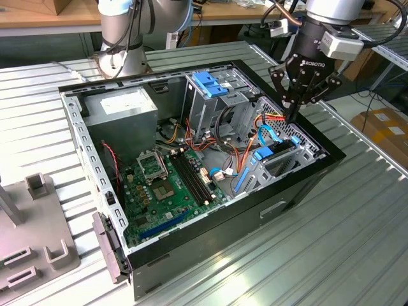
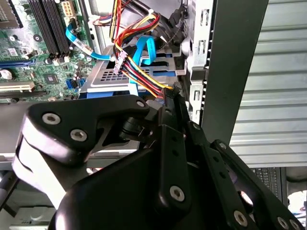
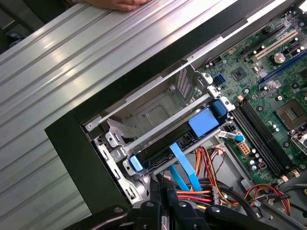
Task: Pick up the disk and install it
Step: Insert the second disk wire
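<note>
Closest to us, the gripper (image 2: 169,96) has its fingers pinched together, holding the red, yellow and orange power cable, tips down among the coloured wires (image 2: 139,72) at the case's (image 1: 299,185) right edge in the exterior view. The disk (image 3: 168,155) already sits in its bay just beyond (blue bracket showing), so we reckon it's there to plug the cable into it.

arm (image 1: 331,9): silver tube, blue joint caps | claw (image 1: 294,113): black linkages, silver screws

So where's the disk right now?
In the first wrist view, the blue-framed grey hard drive sits in the metal bay at the black computer case's corner, beside the coloured cables.
</note>
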### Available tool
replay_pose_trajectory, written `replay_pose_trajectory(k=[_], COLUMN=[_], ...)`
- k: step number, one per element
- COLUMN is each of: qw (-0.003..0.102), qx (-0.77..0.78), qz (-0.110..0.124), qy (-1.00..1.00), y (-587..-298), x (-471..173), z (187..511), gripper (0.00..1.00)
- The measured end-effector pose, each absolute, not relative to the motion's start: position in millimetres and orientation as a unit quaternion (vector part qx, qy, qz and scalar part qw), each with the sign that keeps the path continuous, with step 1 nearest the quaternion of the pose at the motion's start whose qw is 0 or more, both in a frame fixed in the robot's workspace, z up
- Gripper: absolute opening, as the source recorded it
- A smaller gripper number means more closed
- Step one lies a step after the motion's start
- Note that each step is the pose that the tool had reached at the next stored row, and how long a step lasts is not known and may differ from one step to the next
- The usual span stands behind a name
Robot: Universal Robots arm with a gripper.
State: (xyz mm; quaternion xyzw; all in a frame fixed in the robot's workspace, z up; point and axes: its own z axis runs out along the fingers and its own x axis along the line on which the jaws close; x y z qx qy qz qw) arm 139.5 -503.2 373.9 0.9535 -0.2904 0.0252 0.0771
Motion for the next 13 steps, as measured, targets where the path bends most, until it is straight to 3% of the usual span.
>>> replay_pose_trajectory(k=[13], qw=[0.077], qx=[0.952], qz=[0.025], qy=[-0.296], y=[-503.2], x=[133.6], z=[373.8], gripper=[0.16])
